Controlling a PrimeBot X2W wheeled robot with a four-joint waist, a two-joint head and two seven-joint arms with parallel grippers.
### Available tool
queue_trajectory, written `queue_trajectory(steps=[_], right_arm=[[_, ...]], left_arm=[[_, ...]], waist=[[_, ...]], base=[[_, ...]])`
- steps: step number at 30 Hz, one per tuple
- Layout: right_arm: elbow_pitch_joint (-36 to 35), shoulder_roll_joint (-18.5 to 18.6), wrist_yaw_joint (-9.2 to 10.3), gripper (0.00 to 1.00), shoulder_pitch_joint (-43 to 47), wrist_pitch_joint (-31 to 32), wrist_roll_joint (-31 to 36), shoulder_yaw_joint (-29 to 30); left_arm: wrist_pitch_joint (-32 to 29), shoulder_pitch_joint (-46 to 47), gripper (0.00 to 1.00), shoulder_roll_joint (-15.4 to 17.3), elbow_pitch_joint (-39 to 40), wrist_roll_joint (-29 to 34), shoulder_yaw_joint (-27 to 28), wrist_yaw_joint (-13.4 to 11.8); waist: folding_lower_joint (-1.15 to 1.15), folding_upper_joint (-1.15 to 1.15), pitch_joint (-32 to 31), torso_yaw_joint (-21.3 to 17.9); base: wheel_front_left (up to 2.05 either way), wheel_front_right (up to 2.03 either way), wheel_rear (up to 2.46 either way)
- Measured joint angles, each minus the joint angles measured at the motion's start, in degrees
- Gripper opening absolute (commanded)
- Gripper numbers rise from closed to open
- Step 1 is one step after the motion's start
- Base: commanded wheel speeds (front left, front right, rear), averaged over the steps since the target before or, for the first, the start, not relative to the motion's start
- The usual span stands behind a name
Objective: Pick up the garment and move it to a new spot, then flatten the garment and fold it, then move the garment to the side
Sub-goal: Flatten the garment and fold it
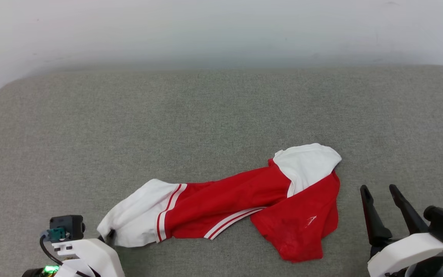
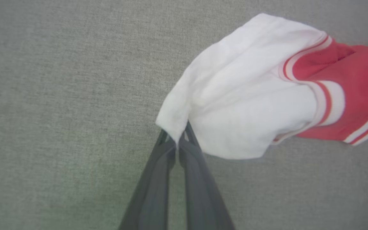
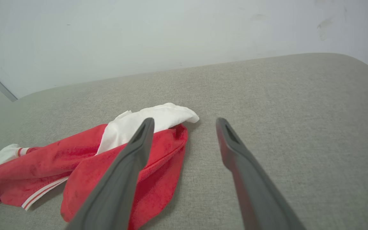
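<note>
**benchrat:** ok, what's the garment (image 1: 221, 200) looking like?

**foldfan:** It's a crumpled red tee, stretched into a long twisted strip on the grey fabric tabletop (image 1: 167, 115). The body is bright red. There's a white sleeve (image 1: 137, 215) at its left end and another white sleeve (image 1: 306, 163) flopped over the top at its right end. Red-and-white striped trim (image 1: 167, 207) sits where the left sleeve meets the red. A second striped band (image 1: 231, 223) runs slanted along the lower edge. The right part is bunched into a loose red flap with a tiny white mark (image 1: 310, 220) on it. Can't read any print from here.

**benchrat:** and the claws?

**foldfan:** The left claw (image 2: 177, 142) is at the garment's left end, pinched tight on the corner of that white sleeve. In the left wrist view the cloth is pulled to a point right between the fingertips. The right claw (image 1: 378, 188) is just off the garment's right end, fingers spread wide and gripping nothing, with a strip of bare grey between it and the red flap.

**benchrat:** anything beyond it?

**foldfan:** Past the garment it's more grey tabletop, then a pale wall (image 1: 206, 30).
</note>
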State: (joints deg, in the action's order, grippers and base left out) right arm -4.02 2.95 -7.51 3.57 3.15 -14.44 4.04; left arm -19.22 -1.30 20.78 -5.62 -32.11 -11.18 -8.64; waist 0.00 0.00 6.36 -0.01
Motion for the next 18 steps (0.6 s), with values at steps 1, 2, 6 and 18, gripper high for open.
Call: queue_trajectory(steps=[1,2,6,18], right_arm=[[-0.2,0.0,0.01,1.00,0.0,0.3,0.2,-0.4],[-0.4,0.0,0.01,1.00,0.1,1.0,0.6,-1.0],[-1.4,0.0,0.00,1.00,0.9,3.3,0.9,-3.1],[-3.0,4.8,0.01,1.00,2.8,17.9,-0.9,-12.5]], left_arm=[[1.3,0.6,1.00,-0.2,-0.3,0.4,0.0,0.1],[2.9,1.2,1.00,-0.4,-0.4,0.7,0.1,0.2],[10.2,3.0,1.00,-1.3,-0.7,2.8,0.1,0.9],[27.1,5.2,1.00,-4.1,0.1,7.3,-1.1,1.6]], waist=[[0.00,0.00,-0.2,0.0],[0.00,0.00,-0.5,0.0],[0.00,0.00,-1.5,-0.3],[0.00,0.00,-3.3,-1.2]], base=[[0.00,0.00,0.00],[0.00,0.00,0.00],[0.00,0.00,0.00],[0.00,0.00,0.00]])
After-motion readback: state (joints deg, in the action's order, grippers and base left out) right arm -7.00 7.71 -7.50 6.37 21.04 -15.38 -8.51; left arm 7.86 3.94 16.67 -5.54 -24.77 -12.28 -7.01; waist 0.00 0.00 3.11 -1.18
